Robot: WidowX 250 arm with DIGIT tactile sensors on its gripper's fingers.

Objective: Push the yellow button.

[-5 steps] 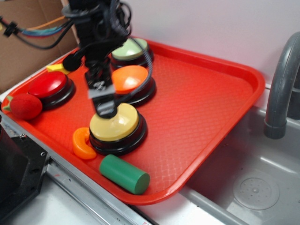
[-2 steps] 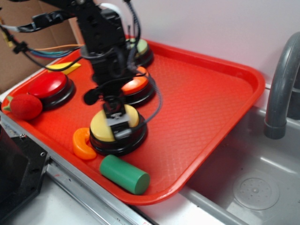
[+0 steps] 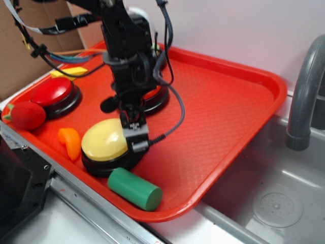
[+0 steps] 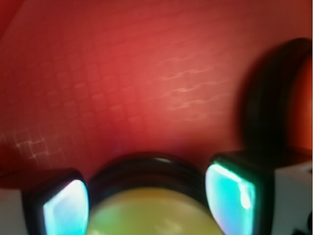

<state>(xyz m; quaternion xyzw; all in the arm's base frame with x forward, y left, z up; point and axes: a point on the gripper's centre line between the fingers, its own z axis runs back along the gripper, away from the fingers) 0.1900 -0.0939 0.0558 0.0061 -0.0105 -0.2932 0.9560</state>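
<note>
Gripper [image 3: 136, 138], fingers spread, sits on the right edge of the yellow button [image 3: 104, 140] at the red tray's [image 3: 228, 117] near-left; press vertically over the dome's centre so it doesn't skid.

A red tray [image 3: 238, 101] with a waffle-textured floor sits beside a grey sink [image 3: 274, 203]; on it rest the yellow button [image 3: 104, 140] near the front edge, a green cylinder [image 3: 134, 189] lying just in front of it, an orange curved piece [image 3: 70, 142] to its left, a red button [image 3: 53, 94], a red strawberry-like toy [image 3: 26, 115] at the tray's left rim, and a small yellow wedge [image 3: 71, 72]; another button [image 3: 152, 99] stands behind, partly hidden.
</note>
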